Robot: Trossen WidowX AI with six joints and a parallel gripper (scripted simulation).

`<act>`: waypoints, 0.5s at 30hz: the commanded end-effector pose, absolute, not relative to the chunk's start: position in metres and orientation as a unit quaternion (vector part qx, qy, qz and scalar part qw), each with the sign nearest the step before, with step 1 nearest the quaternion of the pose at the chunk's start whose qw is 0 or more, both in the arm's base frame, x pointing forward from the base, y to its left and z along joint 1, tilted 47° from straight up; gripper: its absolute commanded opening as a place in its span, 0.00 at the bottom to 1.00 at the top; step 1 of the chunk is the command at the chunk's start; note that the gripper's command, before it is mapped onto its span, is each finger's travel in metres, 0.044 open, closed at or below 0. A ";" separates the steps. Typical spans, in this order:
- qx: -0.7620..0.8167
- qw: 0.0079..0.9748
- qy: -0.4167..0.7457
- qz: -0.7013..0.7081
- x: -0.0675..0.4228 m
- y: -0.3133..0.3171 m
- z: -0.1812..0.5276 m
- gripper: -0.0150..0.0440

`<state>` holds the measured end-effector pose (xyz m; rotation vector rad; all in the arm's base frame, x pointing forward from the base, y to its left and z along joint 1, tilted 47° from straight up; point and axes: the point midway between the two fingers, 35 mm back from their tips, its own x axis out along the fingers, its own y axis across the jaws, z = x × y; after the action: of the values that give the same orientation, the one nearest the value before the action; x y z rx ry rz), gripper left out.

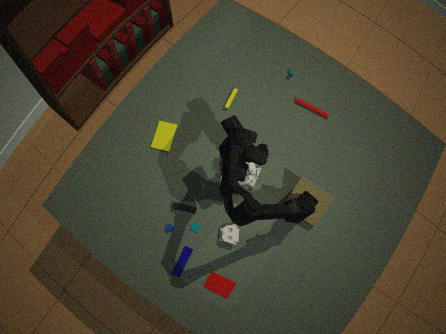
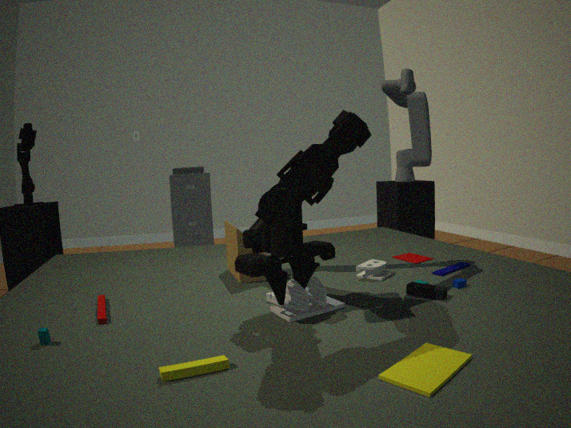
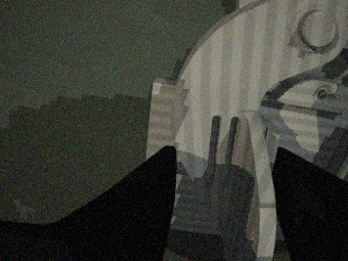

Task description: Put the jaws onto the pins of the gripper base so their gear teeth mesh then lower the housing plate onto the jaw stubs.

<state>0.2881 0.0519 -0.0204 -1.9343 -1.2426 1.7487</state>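
Note:
My gripper (image 2: pixel 291 296) (image 3: pixel 222 157) is shut on a white jaw (image 3: pixel 220 69), low at the gripper base. The jaw's broad curved part with a round stub lies ahead of the fingertips in the wrist view. The white gripper base (image 1: pixel 255 180) (image 2: pixel 332 306) lies on the mat, partly covered by my arm in the top view. More pale parts stand over it, but I cannot tell the second jaw's exact seat. Pins and gear teeth are hidden or too dark to judge. The white housing plate (image 1: pixel 229 233) (image 2: pixel 373 264) rests apart, raised on a low white stand.
A black block (image 1: pixel 183 207) (image 2: pixel 426 290), a blue cube (image 1: pixel 169 227) (image 2: pixel 458 282) and a dark blue bar (image 1: pixel 182 261) (image 2: pixel 451 268) lie around the housing plate's side. A yellow slab (image 1: pixel 163 136) (image 2: pixel 425 368) and yellow bar (image 1: pixel 231 98) (image 2: pixel 193 367) lie farther off. A wooden panel (image 1: pixel 322 200) (image 2: pixel 233 251) stands behind the arm.

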 end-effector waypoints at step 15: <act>-0.665 0.126 -0.427 0.600 0.288 0.055 -0.023 0.48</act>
<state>0.2885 0.0535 -0.0221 -1.9405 -1.2440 1.7476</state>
